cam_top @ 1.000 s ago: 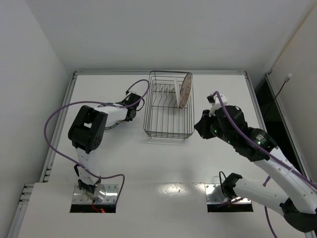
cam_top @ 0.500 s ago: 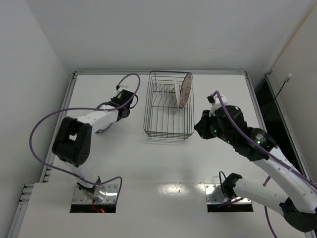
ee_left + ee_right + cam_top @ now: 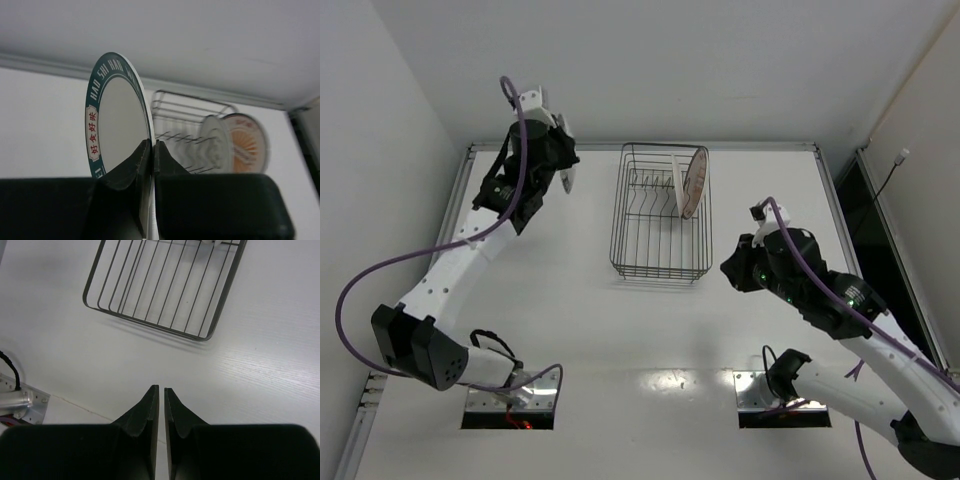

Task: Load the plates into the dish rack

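Note:
My left gripper is raised above the table's far left, to the left of the dish rack. It is shut on the lower edge of the dark-blue-rimmed plate and holds it upright. In the top view this plate shows edge-on. Two plates stand upright among the prongs at the rack's far right: the orange sunburst plate and the grey-rimmed plate. Both show in the left wrist view, the orange one behind the grey one. My right gripper is shut and empty, above the table near the rack's near right corner.
The black wire rack stands at the table's far middle. The back wall and a raised table rim run just behind it. The right arm reaches in from the right. Purple cables hang from both arms.
My left arm has risen from low beside the rack's left side to high above the far left, carrying the dark-blue-rimmed plate. My right arm has drawn back slightly towards the near edge.

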You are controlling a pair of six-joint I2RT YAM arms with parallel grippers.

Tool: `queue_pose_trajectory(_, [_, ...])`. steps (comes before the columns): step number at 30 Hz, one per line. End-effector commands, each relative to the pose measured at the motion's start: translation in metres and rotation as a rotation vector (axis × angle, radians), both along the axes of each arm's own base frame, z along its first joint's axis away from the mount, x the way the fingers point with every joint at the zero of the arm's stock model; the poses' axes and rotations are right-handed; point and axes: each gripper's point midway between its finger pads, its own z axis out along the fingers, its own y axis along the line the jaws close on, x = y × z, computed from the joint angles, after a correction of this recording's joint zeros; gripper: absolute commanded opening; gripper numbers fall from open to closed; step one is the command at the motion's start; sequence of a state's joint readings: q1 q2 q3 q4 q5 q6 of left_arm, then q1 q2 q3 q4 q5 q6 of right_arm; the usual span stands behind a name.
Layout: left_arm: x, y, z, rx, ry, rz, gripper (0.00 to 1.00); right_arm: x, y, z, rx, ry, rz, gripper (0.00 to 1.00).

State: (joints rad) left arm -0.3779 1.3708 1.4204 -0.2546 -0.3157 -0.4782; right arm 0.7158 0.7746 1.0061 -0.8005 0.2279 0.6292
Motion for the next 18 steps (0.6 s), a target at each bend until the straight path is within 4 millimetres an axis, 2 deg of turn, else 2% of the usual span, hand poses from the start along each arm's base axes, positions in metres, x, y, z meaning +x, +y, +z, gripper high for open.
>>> queue_pose_trajectory(1, [-0.009,-0.06,0.078,-0.26,-0.233,-0.291,0.0,0.002,-0.003,-0.001,0.007,-0.008,-0.027,0.07])
queue_pose_trajectory(2, [-0.003,-0.071,0.083,-0.304,-0.271,-0.333,0.0,0.002,-0.003,-0.001,0.007,-0.008,-0.027,0.07])
queue_pose_trajectory(4, [-0.006,-0.094,0.099,-0.41,-0.357,-0.457,0.0,0.001,-0.004,0.001,0.013,-0.015,-0.027,0.07])
queue_pose_trajectory(5, [-0.005,-0.1,0.099,-0.437,-0.372,-0.493,0.0,0.001,-0.004,0.001,0.013,-0.015,-0.027,0.07])
queue_pose_trajectory(6, [0.008,-0.115,0.078,-0.474,-0.32,-0.515,0.0,0.001,-0.006,0.0,0.002,-0.01,-0.035,0.07])
queue_pose_trajectory(7, [0.009,-0.129,0.085,-0.486,-0.321,-0.567,0.0,0.0,-0.007,0.003,0.002,-0.01,-0.035,0.07])
queue_pose_trajectory(9, [0.022,-0.147,0.075,-0.511,-0.28,-0.596,0.0,-0.001,-0.011,0.008,-0.004,-0.014,-0.046,0.07])
queue_pose_trajectory(10, [0.034,-0.158,0.063,-0.511,-0.264,-0.603,0.0,-0.002,-0.015,0.008,-0.009,-0.017,-0.055,0.07])
queue_pose_trajectory(12, [0.041,-0.169,0.053,-0.525,-0.244,-0.611,0.0,-0.004,-0.018,0.007,-0.016,-0.017,-0.063,0.07])
queue_pose_trajectory(13, [0.051,-0.174,0.04,-0.536,-0.216,-0.606,0.0,-0.006,-0.022,0.009,-0.017,-0.025,-0.072,0.07])
queue_pose_trajectory(14, [0.048,-0.178,0.046,-0.548,-0.22,-0.617,0.0,-0.005,-0.024,0.005,-0.029,-0.021,-0.082,0.07])
queue_pose_trajectory(15, [0.055,-0.184,0.032,-0.544,-0.199,-0.625,0.0,-0.008,-0.027,0.006,-0.018,-0.033,-0.083,0.07])
queue_pose_trajectory(18, [0.057,-0.194,0.026,-0.565,-0.175,-0.641,0.0,-0.01,-0.029,-0.001,-0.016,-0.025,-0.087,0.07])
